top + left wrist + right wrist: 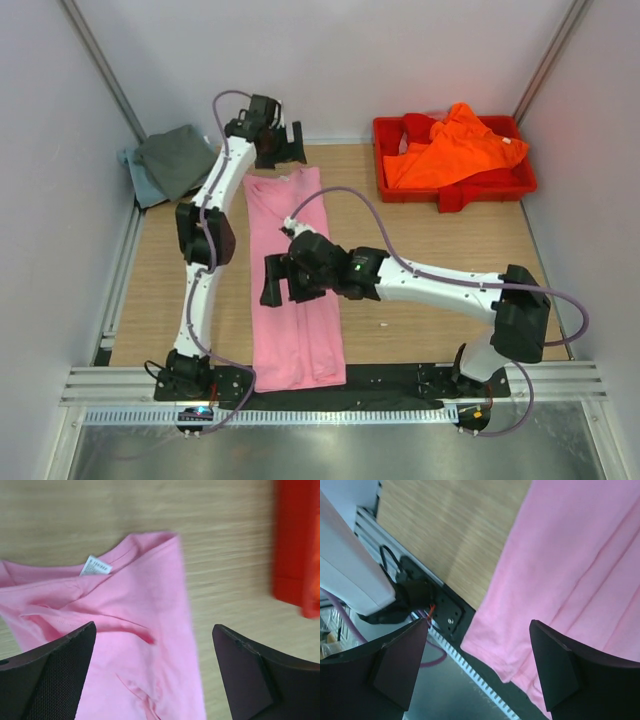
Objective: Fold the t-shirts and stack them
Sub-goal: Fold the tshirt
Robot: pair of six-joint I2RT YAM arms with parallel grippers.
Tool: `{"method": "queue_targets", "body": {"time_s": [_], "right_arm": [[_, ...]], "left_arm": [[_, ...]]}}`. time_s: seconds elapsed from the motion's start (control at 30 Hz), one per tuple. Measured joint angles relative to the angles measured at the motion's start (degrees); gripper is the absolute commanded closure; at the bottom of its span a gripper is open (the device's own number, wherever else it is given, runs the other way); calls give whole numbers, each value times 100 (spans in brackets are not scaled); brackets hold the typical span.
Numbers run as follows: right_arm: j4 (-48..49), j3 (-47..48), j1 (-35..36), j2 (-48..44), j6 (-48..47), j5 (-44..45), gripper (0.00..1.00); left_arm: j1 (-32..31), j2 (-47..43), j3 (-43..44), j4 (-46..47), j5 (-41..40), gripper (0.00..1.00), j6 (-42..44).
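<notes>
The light pink t-shirt [295, 300] lies folded lengthwise into a long strip down the table's middle. Its collar end with a white label [95, 566] is at the far side, and its hem [520, 650] hangs over the near edge. My left gripper [282, 152] hovers open over the collar end [155, 675], holding nothing. My right gripper [288, 285] is open above the strip's middle, with nothing between its fingers [480, 672]. The bright orange t-shirt [450, 150] lies crumpled in the red tray [455, 195]. The dark grey t-shirt [178, 158] rests on the pale blue-grey one [138, 182] at the far left.
The red tray [295, 540] stands at the far right corner beside the wall. White walls close in the table on three sides. A metal rail [330, 385] and the arm bases [405, 600] run along the near edge.
</notes>
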Motion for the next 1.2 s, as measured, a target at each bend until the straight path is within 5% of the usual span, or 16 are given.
{"method": "queue_targets", "body": {"time_s": [0.13,0.3,0.4,0.57,0.77,1.1,1.17,1.2], "right_arm": [[-448,717,-278,-269,-459,496,9],[-632,846,-1484,-496,-839,723,11],[-774,964,-2243,-321,-1145,844,13],[-994,2428,-2846,1086,-1709,811,14],[-1335,4288,-3292,3171,-2094,455,19],[-1283,5228,-3703,4824,-2048,-81,30],[-1143,5434,-3687,5066,-1989,-181,36],[-1086,5506,-3683,5156,-1945,-225,52]], "left_arm": [[-122,-1325,-9,59,-48,0,232],[-111,-3705,-791,92,-614,0,317],[-37,-5110,-2197,90,-975,0,251],[-28,-6946,-5497,-2,-1069,0,37],[-37,-7257,-7702,-426,-1064,0,-61],[-39,-9138,-8450,-444,-1062,0,-103],[-44,-9294,-8557,-310,-1091,0,-149],[-46,-9342,-8605,-275,-1108,0,-173]]}}
